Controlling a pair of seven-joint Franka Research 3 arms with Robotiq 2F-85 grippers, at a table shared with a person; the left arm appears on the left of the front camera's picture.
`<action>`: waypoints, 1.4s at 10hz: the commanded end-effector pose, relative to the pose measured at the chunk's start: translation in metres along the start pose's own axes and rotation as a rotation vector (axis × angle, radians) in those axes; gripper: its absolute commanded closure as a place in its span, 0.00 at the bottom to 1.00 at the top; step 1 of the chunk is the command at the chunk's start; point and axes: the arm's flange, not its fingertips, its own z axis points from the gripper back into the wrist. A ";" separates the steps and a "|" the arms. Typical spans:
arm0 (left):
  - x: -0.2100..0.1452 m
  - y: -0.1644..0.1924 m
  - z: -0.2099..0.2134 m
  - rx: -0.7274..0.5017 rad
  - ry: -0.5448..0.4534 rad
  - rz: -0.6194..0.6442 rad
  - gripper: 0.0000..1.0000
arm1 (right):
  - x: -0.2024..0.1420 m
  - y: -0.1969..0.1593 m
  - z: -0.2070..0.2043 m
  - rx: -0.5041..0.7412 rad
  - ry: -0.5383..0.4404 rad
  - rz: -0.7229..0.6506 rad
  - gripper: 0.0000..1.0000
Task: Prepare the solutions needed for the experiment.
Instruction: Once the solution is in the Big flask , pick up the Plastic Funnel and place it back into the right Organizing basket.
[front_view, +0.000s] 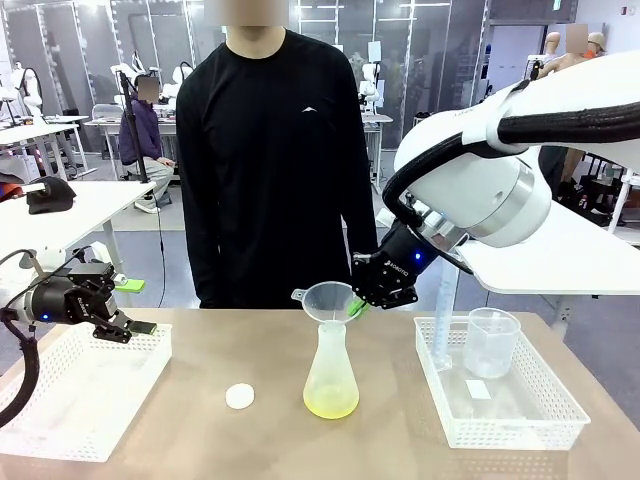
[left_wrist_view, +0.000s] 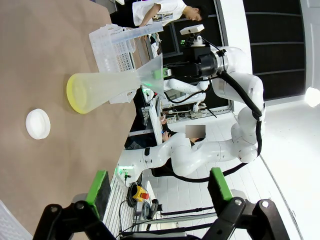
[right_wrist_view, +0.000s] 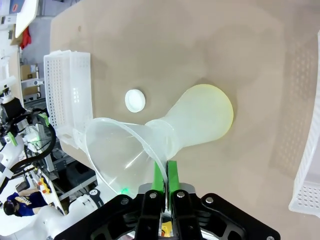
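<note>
Front view: how many flasks?
— One flask, middle of the bench, holds the solutions; one funnel, rim gripped by the right jaws. Left jaws spread, empty. One cap; left tray, right tray.

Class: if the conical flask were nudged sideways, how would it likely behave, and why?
Probably hard to tip: the flask has a wide base, and the shallow solution sits low. It may slide, being nearly empty and likely light. The funnel in its neck, pinched by the right gripper, could jostle.
</note>
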 end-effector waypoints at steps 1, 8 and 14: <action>0.001 -0.001 0.000 0.003 0.003 -0.011 0.00 | -0.011 0.008 0.013 -0.011 -0.045 -0.015 1.00; 0.001 -0.001 0.000 0.003 0.003 -0.011 0.00 | -0.051 0.036 0.061 -0.020 -0.071 0.044 1.00; 0.001 -0.001 0.000 0.003 0.003 -0.011 0.00 | -0.062 0.037 0.107 -0.019 -0.089 0.090 1.00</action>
